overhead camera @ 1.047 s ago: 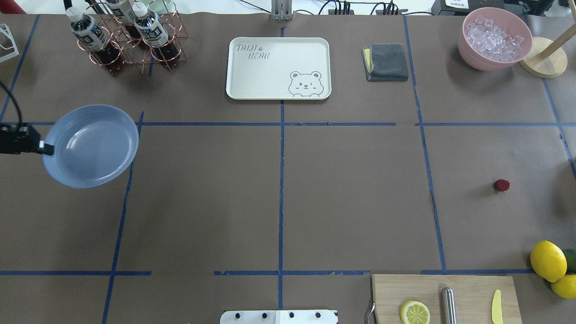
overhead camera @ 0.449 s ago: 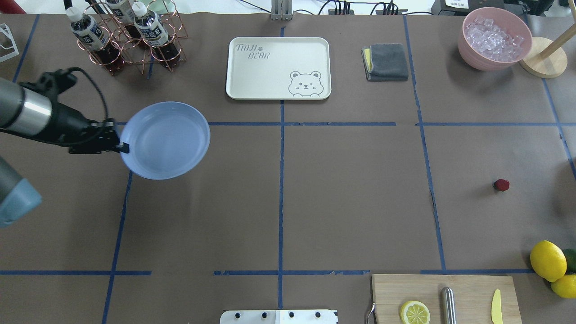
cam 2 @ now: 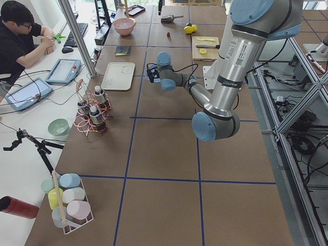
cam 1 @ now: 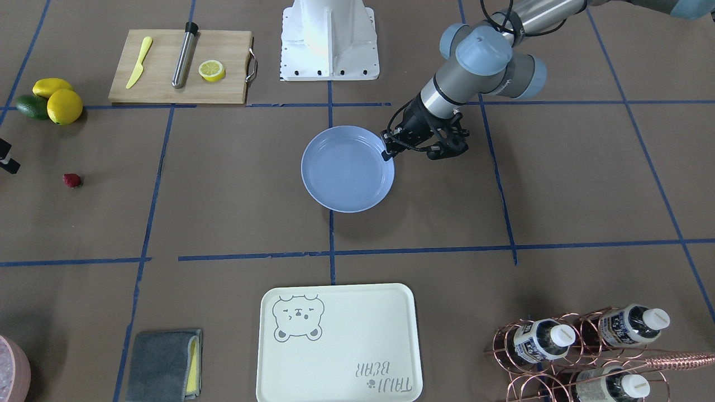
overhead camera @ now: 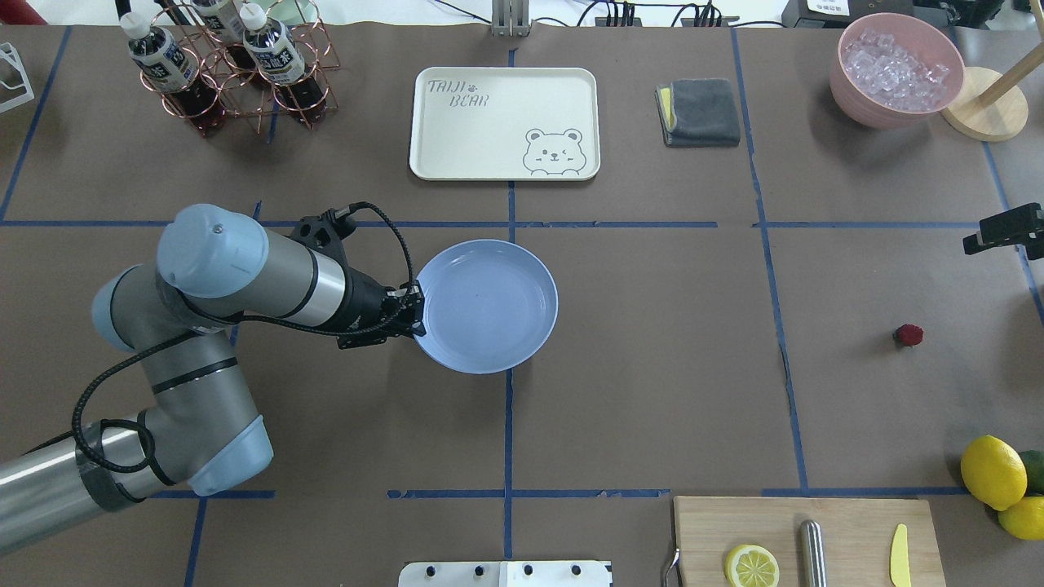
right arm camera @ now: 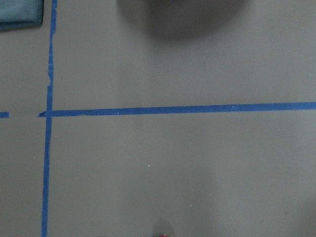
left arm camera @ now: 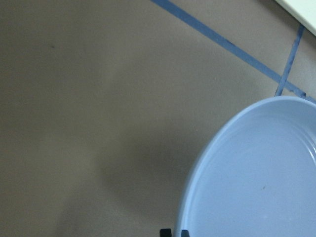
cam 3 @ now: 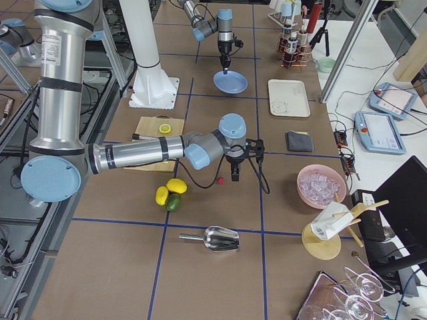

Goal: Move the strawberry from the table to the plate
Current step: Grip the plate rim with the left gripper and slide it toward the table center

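Left tool carried plate to centre.

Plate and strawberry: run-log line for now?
left end effector: shut on plate rim | strawberry: on table, ungrasped | right end effector: near strawberry

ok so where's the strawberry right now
In the overhead view the strawberry lies on the bare table, far out on the robot's right. It is a little beyond the lemons and well away from the plate at centre.

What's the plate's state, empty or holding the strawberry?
Empty. The plate, pinched at its rim by the left gripper, shows only bare blue inside; the strawberry lies on the table, far from it.
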You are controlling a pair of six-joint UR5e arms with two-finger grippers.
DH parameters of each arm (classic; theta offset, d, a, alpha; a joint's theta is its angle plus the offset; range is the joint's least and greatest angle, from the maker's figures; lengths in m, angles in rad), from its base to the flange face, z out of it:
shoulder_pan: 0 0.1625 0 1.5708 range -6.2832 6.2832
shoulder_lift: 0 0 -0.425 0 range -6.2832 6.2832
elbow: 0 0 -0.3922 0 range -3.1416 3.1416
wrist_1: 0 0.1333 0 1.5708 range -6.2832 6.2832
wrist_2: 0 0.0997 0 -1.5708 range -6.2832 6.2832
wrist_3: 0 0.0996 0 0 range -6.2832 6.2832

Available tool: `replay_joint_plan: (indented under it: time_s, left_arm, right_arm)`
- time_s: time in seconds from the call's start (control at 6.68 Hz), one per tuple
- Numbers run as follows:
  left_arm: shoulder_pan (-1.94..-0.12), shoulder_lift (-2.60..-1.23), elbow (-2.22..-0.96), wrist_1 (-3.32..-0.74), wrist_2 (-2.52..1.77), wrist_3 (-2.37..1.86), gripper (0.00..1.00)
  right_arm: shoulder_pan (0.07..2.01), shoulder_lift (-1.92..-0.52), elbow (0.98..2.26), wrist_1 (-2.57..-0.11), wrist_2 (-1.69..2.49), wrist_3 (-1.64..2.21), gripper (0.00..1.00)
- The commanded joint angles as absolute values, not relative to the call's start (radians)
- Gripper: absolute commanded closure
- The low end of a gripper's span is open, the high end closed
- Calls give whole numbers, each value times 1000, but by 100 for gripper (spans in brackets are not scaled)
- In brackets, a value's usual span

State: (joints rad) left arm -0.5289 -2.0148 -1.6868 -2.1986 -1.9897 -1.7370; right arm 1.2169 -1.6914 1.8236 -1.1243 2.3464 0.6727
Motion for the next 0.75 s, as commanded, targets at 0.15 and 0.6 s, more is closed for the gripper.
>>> replay_joint_plan:
  time_s: [0.15,0.6]
  left_arm:
    - [-446,-2069,-1620,-2198,-1895,-1753,100]
    - [-511,-2025,-1656,-2151,-1953,-1684,1]
  right_arm:
    - [1180,-1701,1828,-1104,2342,698,0]
    - [1161,-1709,1832,-1104,2342,698,0]
